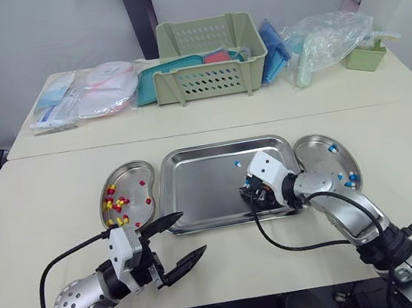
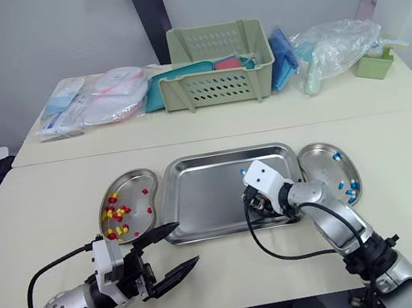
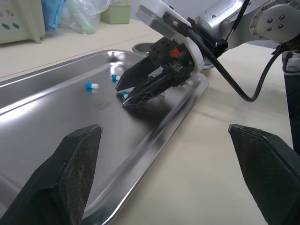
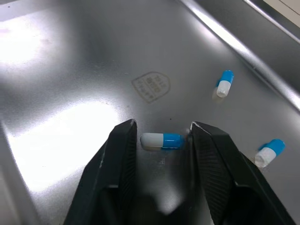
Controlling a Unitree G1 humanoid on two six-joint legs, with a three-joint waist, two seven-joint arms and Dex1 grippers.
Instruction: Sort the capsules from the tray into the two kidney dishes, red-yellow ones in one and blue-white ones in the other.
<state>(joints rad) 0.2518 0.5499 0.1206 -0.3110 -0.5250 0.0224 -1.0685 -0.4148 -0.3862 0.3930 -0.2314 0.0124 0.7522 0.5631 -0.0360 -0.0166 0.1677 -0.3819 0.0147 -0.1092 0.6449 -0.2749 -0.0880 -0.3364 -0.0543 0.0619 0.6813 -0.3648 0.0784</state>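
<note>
1. Right gripper (image 4: 163,127) hangs low over the tray (image 1: 197,195), at about 4 o'clock from its middle. Its fingers (image 4: 119,159) are partly open and hold nothing. Your left gripper (image 1: 194,231) is spread wide and empty, just off the tray's 7 o'clock corner.
2. At the tray's 9 o'clock sits the red-yellow kidney dish (image 1: 132,174), and at 3 o'clock the blue-white kidney dish (image 1: 313,153). Your right arm is the nearer one for this drop.
3. Your target capsule (image 4: 161,140), blue-white, lies on the tray floor between the right fingers. Its long axis runs finger to finger, so closing would pinch it end-on, and it may well slip.
4. Two other blue-white capsules (image 4: 224,84) lie near, apart from it.
5. From the head views the gripper partly hides the target, and you cannot tell whether the fingertips touch the tray floor.
</note>
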